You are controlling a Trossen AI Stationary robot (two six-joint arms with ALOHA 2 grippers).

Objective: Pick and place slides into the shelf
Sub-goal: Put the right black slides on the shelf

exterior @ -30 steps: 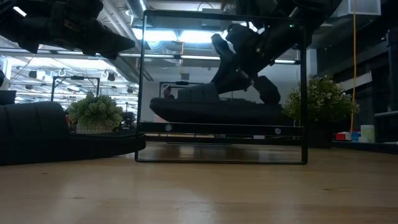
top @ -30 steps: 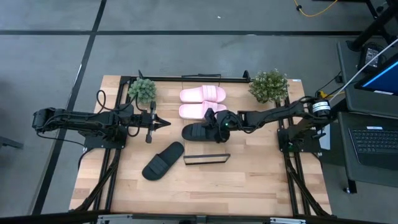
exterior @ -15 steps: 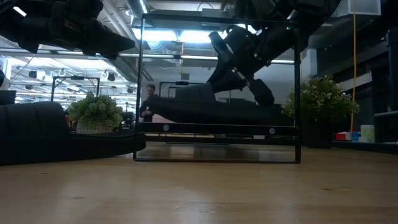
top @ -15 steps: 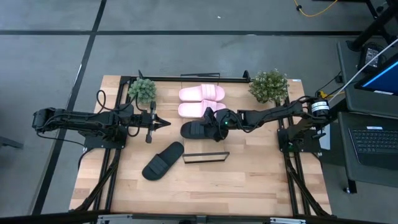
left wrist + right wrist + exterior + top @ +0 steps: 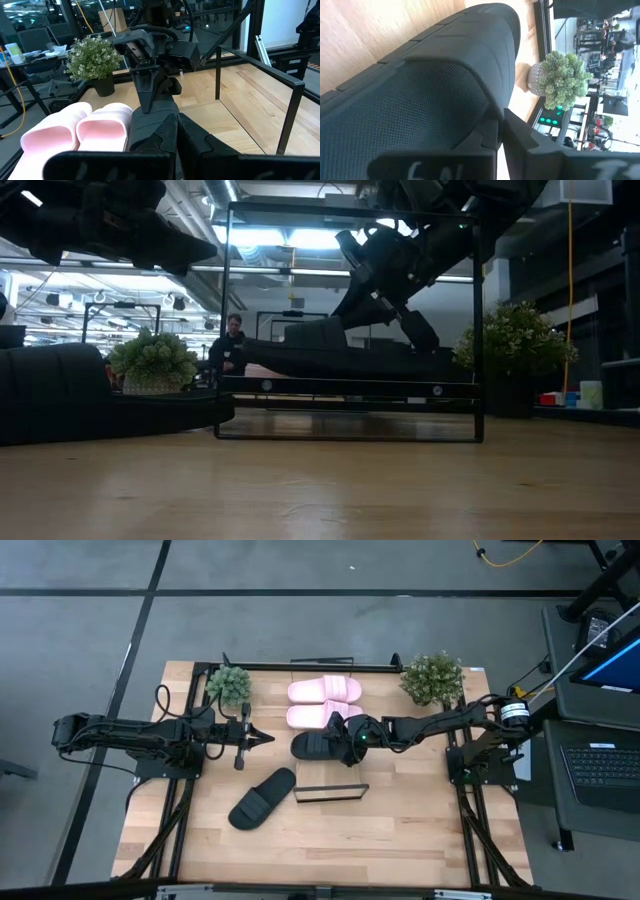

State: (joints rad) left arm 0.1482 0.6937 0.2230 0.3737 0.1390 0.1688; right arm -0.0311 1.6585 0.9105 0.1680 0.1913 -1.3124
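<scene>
Left gripper [image 5: 262, 738]: fingers pressed together, holding nothing, hovering over the table's left half; unchanged over the last second, so this arm looks idle.

Second black slide [image 5: 262, 798]: lying loose on the table [image 5: 400, 840], left of centre and towards the front, well apart from both grippers.

Shelf [image 5: 332, 794]: its front end is the small dark upright frame just right of that slide; the pink pair is on the shelf.

Pink slides [image 5: 325, 691]: the pair lies side by side at the back centre, on the shelf; its board cannot be made out from above.

Held black slide [image 5: 318, 747]: just in front of the nearer pink one; over the last second it has shifted slightly leftwards and closer to the pink pair, and in the low view it appears lifted off the table.

Meaning for the task: likely the carry-to-shelf stage for the third slide, with one more left to fetch.

Right gripper [image 5: 347, 743]: clamped on the held slide's strap, fingers nearly together with the strap between them; the right wrist view is filled with the black strap [image 5: 420, 75].
</scene>
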